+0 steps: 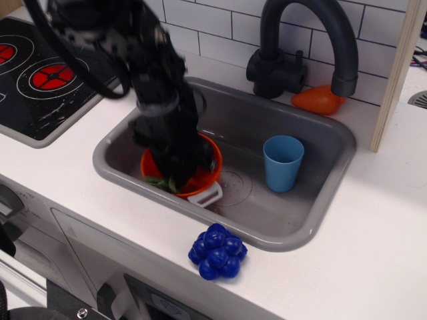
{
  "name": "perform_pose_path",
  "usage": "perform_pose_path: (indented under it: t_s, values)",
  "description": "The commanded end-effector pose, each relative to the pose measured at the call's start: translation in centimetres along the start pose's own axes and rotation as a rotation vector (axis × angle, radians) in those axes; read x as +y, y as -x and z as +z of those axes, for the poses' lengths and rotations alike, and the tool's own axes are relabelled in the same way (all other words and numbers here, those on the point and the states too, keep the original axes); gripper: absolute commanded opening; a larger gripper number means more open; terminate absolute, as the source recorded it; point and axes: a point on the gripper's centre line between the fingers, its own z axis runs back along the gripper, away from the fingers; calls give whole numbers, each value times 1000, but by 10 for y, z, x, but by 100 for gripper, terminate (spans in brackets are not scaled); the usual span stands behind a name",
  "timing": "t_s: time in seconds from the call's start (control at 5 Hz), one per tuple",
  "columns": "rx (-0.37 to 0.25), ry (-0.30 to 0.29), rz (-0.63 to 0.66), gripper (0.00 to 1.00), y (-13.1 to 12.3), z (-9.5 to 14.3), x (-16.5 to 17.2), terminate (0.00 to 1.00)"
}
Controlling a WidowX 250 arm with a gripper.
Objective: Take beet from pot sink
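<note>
The orange pot (211, 164) stands in the left part of the grey sink (313, 230), one light grey handle (205, 195) toward the front. My gripper (175, 179) is motion-blurred and reaches down into the pot. The beet's green leaves (160, 181) hang at the gripper's tip, over the pot's front rim. Its magenta body is hidden behind the fingers. The gripper looks shut on the beet, though the fingertips are blurred.
A light blue cup (282, 162) stands upright in the sink's right part. A blue bunch of grapes (217, 251) lies on the counter in front. An orange teardrop toy (318, 99) lies under the dark faucet (293, 47). A stove top (40, 73) is at the left.
</note>
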Motion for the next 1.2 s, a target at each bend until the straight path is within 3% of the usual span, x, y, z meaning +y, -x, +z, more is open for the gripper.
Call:
perform_pose_path:
  t_s: [0.0, 0.2, 0.4, 0.6, 0.8, 1.0]
  values:
    - [-122, 51, 92, 0, -27, 66, 8, 0]
    - [-94, 92, 156, 0, -45, 79, 3, 0]
    - [110, 108, 295, 0, -66, 69, -2, 0]
    - [247, 150, 346, 0, -66, 57, -6, 0]
    - [325, 171, 395, 0, -66, 41, -7, 0]
    - [245, 155, 365, 0, -64, 34, -8, 0]
